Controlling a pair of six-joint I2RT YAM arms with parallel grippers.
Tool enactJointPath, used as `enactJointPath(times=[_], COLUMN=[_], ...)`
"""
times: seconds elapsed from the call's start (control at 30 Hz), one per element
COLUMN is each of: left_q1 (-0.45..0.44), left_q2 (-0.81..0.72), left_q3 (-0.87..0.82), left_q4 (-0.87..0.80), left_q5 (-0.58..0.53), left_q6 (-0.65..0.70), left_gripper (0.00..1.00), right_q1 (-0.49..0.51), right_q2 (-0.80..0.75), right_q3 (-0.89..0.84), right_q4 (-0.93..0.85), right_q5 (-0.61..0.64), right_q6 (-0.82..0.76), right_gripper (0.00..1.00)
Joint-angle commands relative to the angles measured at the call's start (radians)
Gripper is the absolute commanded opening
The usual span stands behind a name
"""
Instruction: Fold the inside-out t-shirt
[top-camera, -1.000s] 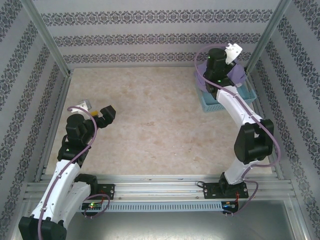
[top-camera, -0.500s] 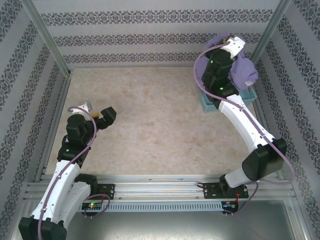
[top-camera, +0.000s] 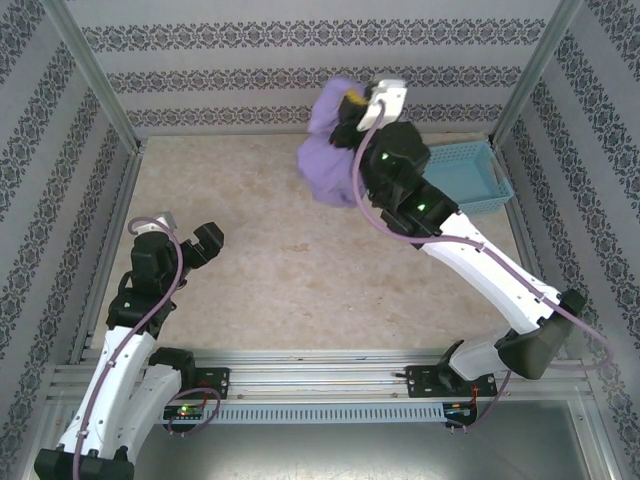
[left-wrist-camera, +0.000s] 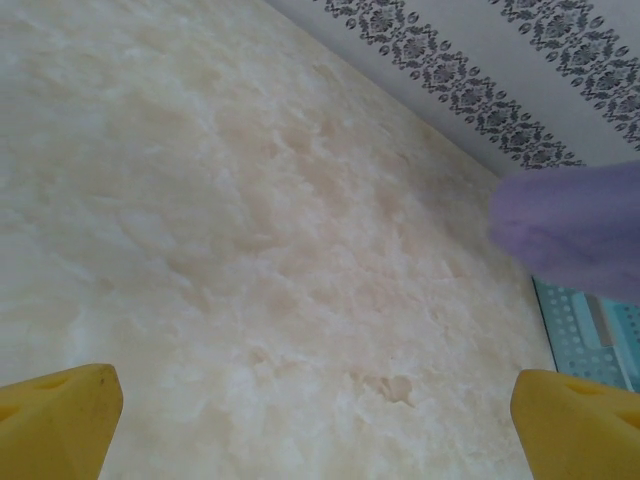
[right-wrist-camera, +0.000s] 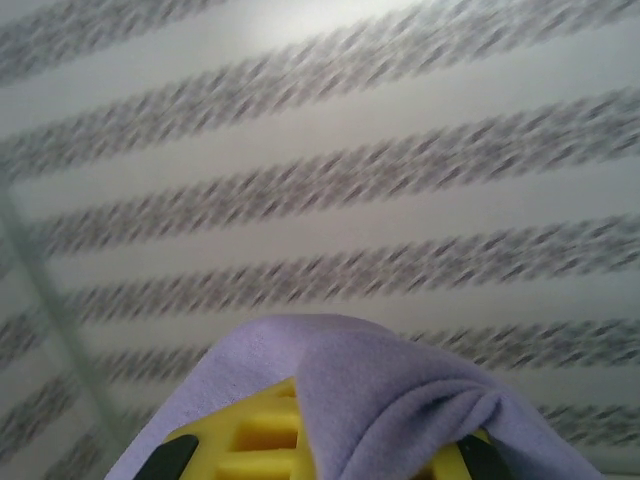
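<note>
The inside-out t-shirt (top-camera: 322, 155) is a bunched lavender bundle hanging in the air over the back middle of the table. My right gripper (top-camera: 352, 105) is shut on its top, with the cloth draped over the yellow fingers (right-wrist-camera: 255, 435). In the right wrist view the t-shirt (right-wrist-camera: 400, 385) covers the jaws in front of the patterned wall. My left gripper (top-camera: 205, 243) stands open over the left side of the table, far from the shirt. Its yellow fingertips (left-wrist-camera: 55, 420) are wide apart with nothing between them. The t-shirt (left-wrist-camera: 580, 225) appears at the right edge of the left wrist view.
A light blue lattice basket (top-camera: 465, 175) sits at the back right corner, also seen as the basket (left-wrist-camera: 590, 335) below the shirt. Patterned walls and metal posts (top-camera: 100, 95) enclose the beige table (top-camera: 290, 270). A rail (top-camera: 320, 370) runs along the near edge.
My right arm has lifted the t-shirt out of the basket and swung it left toward the back middle. The left arm shifted slightly and stays open.
</note>
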Motion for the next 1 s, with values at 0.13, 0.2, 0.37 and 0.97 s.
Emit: enactJointPath(times=[0.13, 0.2, 0.37, 0.97], left_q1=[-0.006, -0.007, -0.053, -0.373], left_q2=[-0.004, 0.040, 0.200, 0.739], left_q3=[0.030, 0.023, -0.001, 0.114], left_q4=[-0.124, -0.139, -0.139, 0.016], left_q5=[0.059, 0.101, 0.150, 0.027], left_q6=[0.012, 0.014, 0.009, -0.031], left_gripper=[1.00, 1.00, 1.00, 0.84], right_q1=[0.046, 0.043, 0.002, 0.121], right_q2=[-0.175, -0.225, -0.346, -0.152], right_q3=[-0.423, -0.550, -0.742, -0.878], right_q4=[-0.117, -0.164, -0.320, -0.258], right_q5=[-0.257, -0.203, -0.184, -0.458], right_q6=[0.108, 0.149, 0.251, 0.507], right_gripper=[0.12, 0.30, 0.57, 0.80])
